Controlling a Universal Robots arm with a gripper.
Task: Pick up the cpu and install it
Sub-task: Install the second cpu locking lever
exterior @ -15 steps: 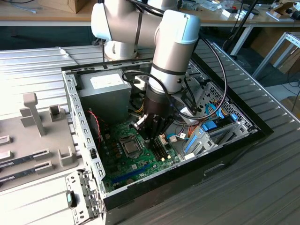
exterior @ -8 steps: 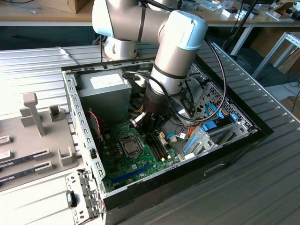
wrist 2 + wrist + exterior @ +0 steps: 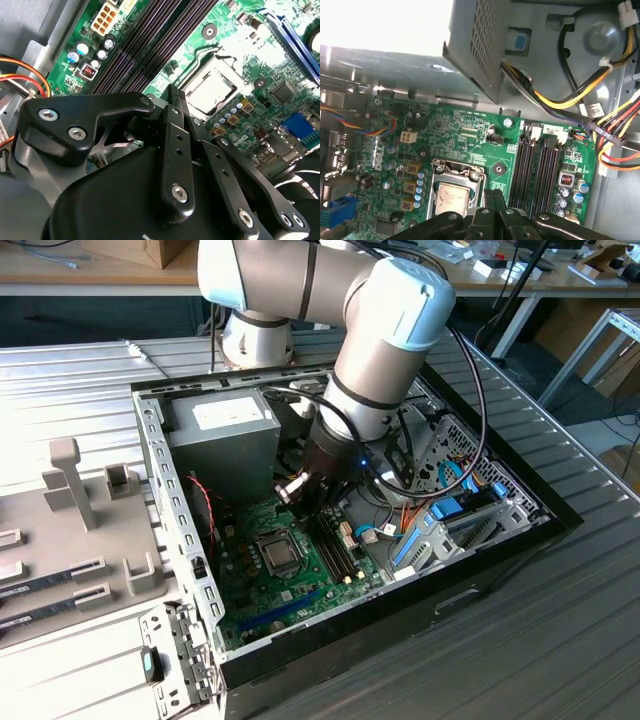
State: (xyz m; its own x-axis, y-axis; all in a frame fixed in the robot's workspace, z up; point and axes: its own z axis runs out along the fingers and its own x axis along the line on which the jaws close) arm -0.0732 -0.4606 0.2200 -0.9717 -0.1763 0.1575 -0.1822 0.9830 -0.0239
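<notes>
The cpu [image 3: 212,90] lies flat in the socket of the green motherboard [image 3: 235,45], its silver-grey top facing up, with the silver socket frame [image 3: 438,170] around it. In the exterior view the cpu [image 3: 281,552] sits mid-board inside the open computer case. My gripper [image 3: 172,92] hangs just above the board beside the socket, its black fingers pressed together with nothing between them. In the first wrist view the gripper [image 3: 492,194] is next to the cpu [image 3: 452,196], towards the memory slots. In the exterior view the gripper [image 3: 318,505] is above the board under the arm's wrist.
The case walls [image 3: 160,470] enclose the board. A grey power supply [image 3: 222,430] stands at the back, with bundled cables [image 3: 580,100] running from it. Black memory slots [image 3: 537,165] run beside the socket. A drive bay with blue clips [image 3: 445,520] fills the exterior view's right. Grey fixtures [image 3: 70,490] stand outside the case.
</notes>
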